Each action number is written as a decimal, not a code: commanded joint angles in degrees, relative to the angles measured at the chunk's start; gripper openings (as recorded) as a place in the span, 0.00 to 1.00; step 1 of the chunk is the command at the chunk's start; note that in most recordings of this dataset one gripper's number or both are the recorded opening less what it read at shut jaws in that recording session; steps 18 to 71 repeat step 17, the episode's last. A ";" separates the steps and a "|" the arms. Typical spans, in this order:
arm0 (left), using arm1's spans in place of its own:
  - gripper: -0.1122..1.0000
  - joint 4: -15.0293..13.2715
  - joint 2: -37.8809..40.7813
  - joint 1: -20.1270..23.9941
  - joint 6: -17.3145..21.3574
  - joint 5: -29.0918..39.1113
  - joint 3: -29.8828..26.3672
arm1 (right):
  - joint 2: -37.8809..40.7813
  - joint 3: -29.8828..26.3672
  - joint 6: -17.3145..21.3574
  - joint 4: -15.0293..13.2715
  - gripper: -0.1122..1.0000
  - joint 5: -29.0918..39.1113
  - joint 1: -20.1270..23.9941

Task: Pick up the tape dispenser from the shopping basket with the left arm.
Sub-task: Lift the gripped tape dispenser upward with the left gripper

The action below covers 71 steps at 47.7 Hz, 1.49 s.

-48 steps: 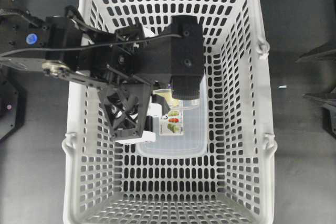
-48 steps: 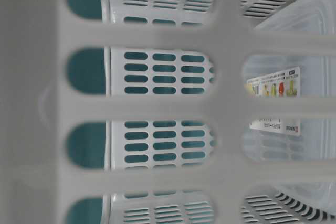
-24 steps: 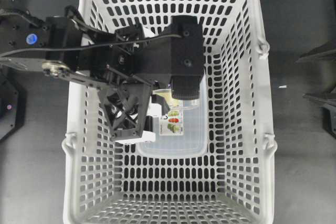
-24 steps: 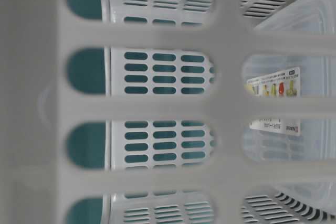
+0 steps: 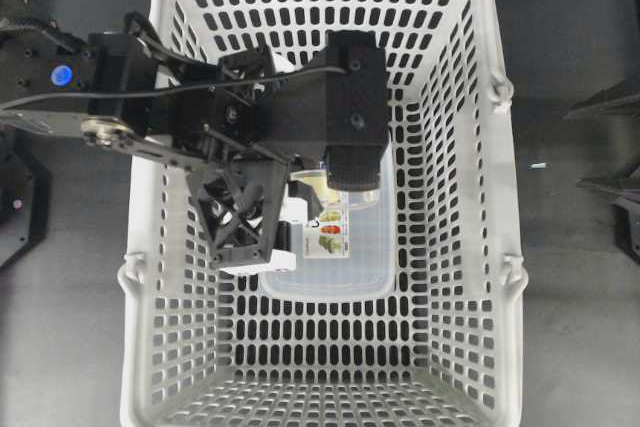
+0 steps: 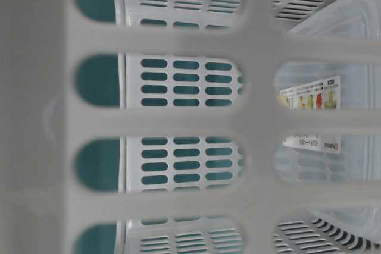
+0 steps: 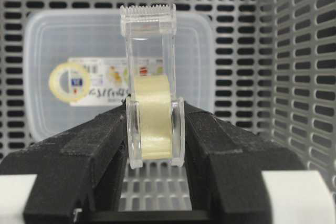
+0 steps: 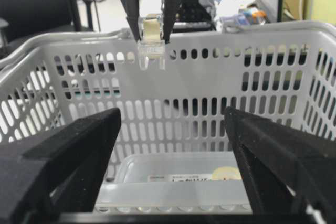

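Observation:
The tape dispenser (image 7: 153, 103), clear plastic with a pale yellow roll, is clamped upright between the black fingers (image 7: 89, 145) of my left gripper (image 7: 154, 129). In the right wrist view the dispenser (image 8: 150, 43) hangs from the fingers at about the height of the far rim of the light grey shopping basket (image 8: 210, 114), well above its floor. From overhead, the left arm (image 5: 250, 117) reaches over the basket (image 5: 470, 147) and hides most of the dispenser (image 5: 318, 183). My right gripper (image 8: 173, 145) is open and holds nothing.
A large clear food box (image 5: 350, 267) with a paper label lies on the basket floor below the dispenser; it also shows in the left wrist view (image 7: 52, 51) and the table-level view (image 6: 309, 87). Basket walls (image 7: 299, 77) surround the food box. Dark table (image 5: 580, 327) lies outside.

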 commanded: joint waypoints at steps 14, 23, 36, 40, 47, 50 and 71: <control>0.36 0.18 -1.14 -0.18 0.00 -0.18 -0.26 | 0.35 -0.18 0.09 0.18 0.78 -0.44 0.18; 0.36 0.18 -1.05 -0.18 0.00 -0.18 -0.35 | 0.35 -0.26 0.09 0.18 0.78 -0.53 0.18; 0.36 0.18 -1.05 -0.18 0.00 -0.18 -0.35 | 0.35 -0.26 0.09 0.18 0.78 -0.53 0.18; 0.36 0.18 -1.05 -0.18 0.00 -0.18 -0.35 | 0.35 -0.26 0.09 0.18 0.78 -0.53 0.18; 0.36 0.18 -1.05 -0.18 0.00 -0.18 -0.35 | 0.35 -0.26 0.09 0.18 0.78 -0.53 0.18; 0.36 0.18 -1.05 -0.18 0.00 -0.18 -0.35 | 0.35 -0.26 0.09 0.18 0.78 -0.53 0.18; 0.36 0.18 -1.05 -0.18 0.00 -0.18 -0.35 | 0.35 -0.26 0.09 0.18 0.78 -0.53 0.18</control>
